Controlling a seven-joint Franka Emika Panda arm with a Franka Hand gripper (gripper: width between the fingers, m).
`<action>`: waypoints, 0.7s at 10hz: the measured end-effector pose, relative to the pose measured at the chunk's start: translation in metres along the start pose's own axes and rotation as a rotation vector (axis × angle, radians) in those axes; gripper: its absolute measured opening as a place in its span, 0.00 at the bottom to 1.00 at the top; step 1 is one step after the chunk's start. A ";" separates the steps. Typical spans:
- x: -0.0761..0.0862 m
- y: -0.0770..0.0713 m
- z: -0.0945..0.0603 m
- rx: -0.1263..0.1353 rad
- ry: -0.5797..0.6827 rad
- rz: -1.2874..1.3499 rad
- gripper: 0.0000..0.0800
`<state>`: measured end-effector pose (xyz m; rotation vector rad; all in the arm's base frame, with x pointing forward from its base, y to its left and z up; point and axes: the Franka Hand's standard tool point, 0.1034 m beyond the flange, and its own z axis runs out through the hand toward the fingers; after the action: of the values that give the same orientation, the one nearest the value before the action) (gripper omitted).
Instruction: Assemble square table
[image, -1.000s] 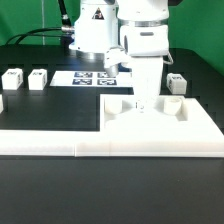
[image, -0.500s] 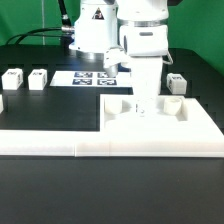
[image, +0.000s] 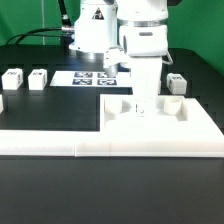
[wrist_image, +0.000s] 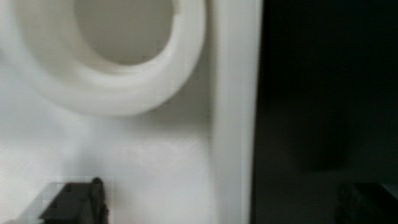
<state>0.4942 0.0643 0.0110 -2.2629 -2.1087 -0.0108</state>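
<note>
No shift can be made out in the exterior view against the earlier frames; the hand (image: 141, 102) is held low at the square table's panel (image: 160, 125), its fingers spread.

The arm is pointed straight down, and the hand is set near the panel's far edge, between two round sockets (image: 118, 105) (image: 175, 105); whether the panel is touched cannot be told. In the wrist view the dark fingers (wrist_image: 71, 200) are seen wide apart with nothing clamped, white panel and one socket (wrist_image: 116, 45) are shown past them, and dark bench (wrist_image: 329, 100) is seen beside the panel's edge. The panel is laid flat on the bench (image: 50, 115), against a long low white rail (image: 40, 142) on its near side. Two tagged legs (image: 12, 77) (image: 38, 78) are stood well apart from the hand toward the exterior view's left, and a third leg (image: 177, 84) just behind the panel on the exterior view's right. The marker board (image: 95, 78) is laid behind the panel.
</note>
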 end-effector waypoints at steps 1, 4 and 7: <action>0.005 -0.002 -0.014 -0.017 -0.003 0.049 0.81; 0.036 -0.024 -0.042 -0.039 -0.009 0.229 0.81; 0.094 -0.041 -0.055 -0.061 0.017 0.647 0.81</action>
<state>0.4614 0.1590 0.0712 -2.8456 -1.2913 -0.0689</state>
